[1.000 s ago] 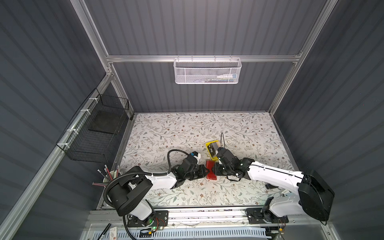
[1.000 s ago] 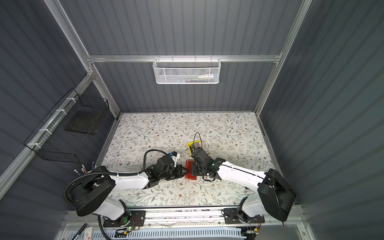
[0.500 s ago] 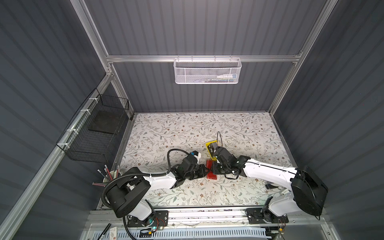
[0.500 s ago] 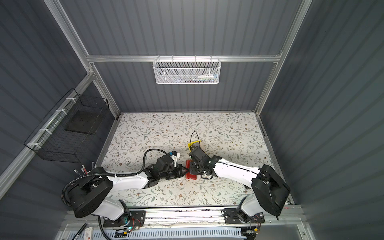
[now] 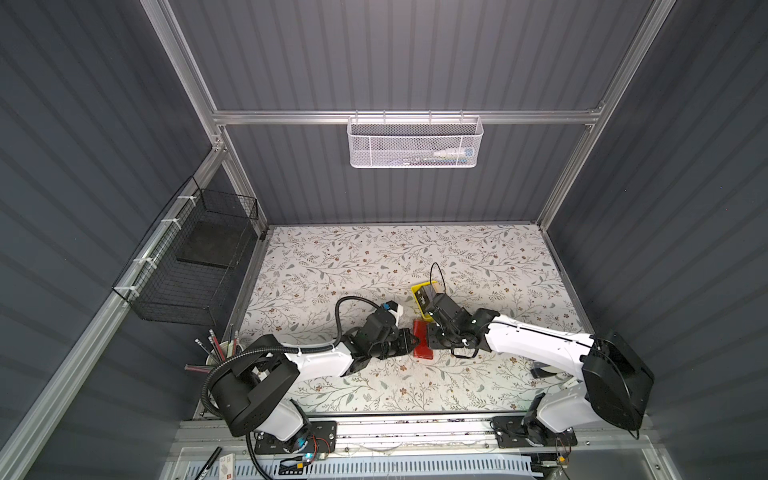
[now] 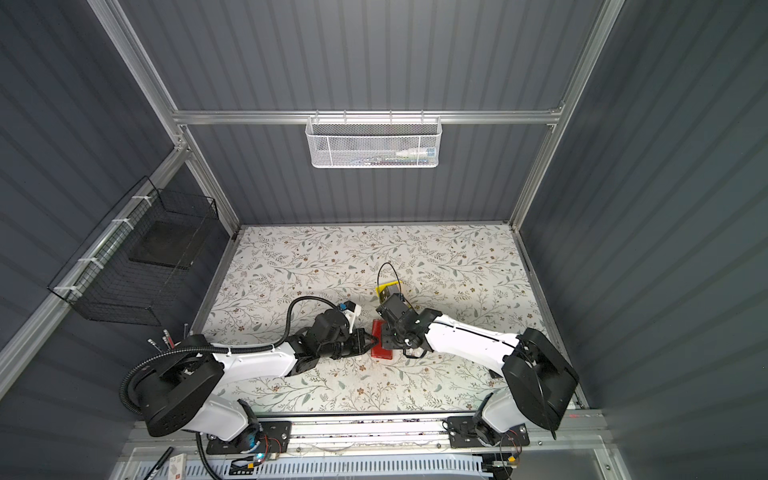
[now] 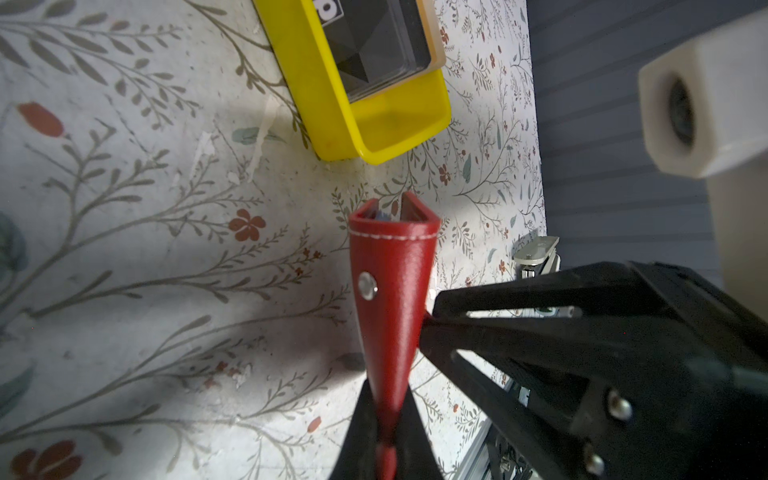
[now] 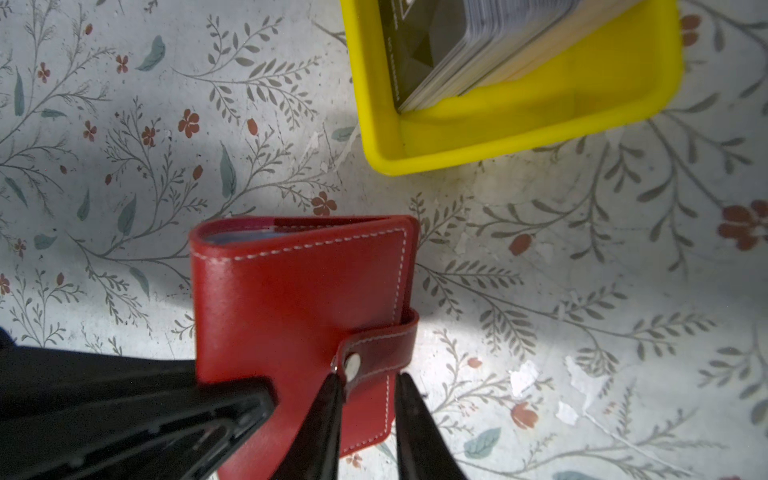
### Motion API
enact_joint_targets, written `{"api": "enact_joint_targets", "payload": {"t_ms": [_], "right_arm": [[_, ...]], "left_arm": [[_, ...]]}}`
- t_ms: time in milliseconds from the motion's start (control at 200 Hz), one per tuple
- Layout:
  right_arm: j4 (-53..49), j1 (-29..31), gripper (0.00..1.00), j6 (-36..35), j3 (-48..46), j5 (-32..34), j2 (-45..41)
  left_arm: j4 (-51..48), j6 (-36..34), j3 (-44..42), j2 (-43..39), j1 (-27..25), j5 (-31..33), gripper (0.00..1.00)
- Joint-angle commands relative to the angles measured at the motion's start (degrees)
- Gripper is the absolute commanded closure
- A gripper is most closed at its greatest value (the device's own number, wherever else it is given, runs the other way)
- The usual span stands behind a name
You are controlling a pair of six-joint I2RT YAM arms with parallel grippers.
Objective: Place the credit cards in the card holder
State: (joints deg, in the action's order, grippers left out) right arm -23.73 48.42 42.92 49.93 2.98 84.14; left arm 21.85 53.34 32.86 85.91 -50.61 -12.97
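Right jaws narrowed astride card holder [image 8: 291, 299] strap [image 8: 386, 345].

Both arms wear white shells between bulky black joint housings: the left arm [image 5: 320, 365] at the lower left in both top views, the right arm [image 5: 536, 347] at the lower right. A ribbed black hose [image 5: 216, 374] loops round the left base (a smoother cable [image 5: 345, 303] arches above its wrist). The right gripper [image 7: 428, 318], black and slotted, carries silver screw heads [image 7: 619, 409].

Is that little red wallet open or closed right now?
Closed. The card holder has its covers folded together, and its snap strap wraps round the edge onto the front cover.
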Motion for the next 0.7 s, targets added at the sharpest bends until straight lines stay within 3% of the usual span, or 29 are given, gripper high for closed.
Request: {"api": "enact_joint_targets", "payload": {"t_ms": [0,165,695], "right_arm": [[-1.4,-0.3,0.76,-0.2,0.2,0.9,-1.0],[3.7,-0.3,0.75,-0.1,-0.8,-3.1,-2.0],[1.8,-0.1,0.73,0.1,1.6,-2.7,2.2]], "left_arm": [[-1.3,-1.7,1.6,-1.5,-0.3,0.9,0.92],[-0.5,-1.7,1.2,-1.6,-0.4,0.9,0.92],[0.9,-1.6,0.6,-1.3,-0.9,0.9,0.92]]}}
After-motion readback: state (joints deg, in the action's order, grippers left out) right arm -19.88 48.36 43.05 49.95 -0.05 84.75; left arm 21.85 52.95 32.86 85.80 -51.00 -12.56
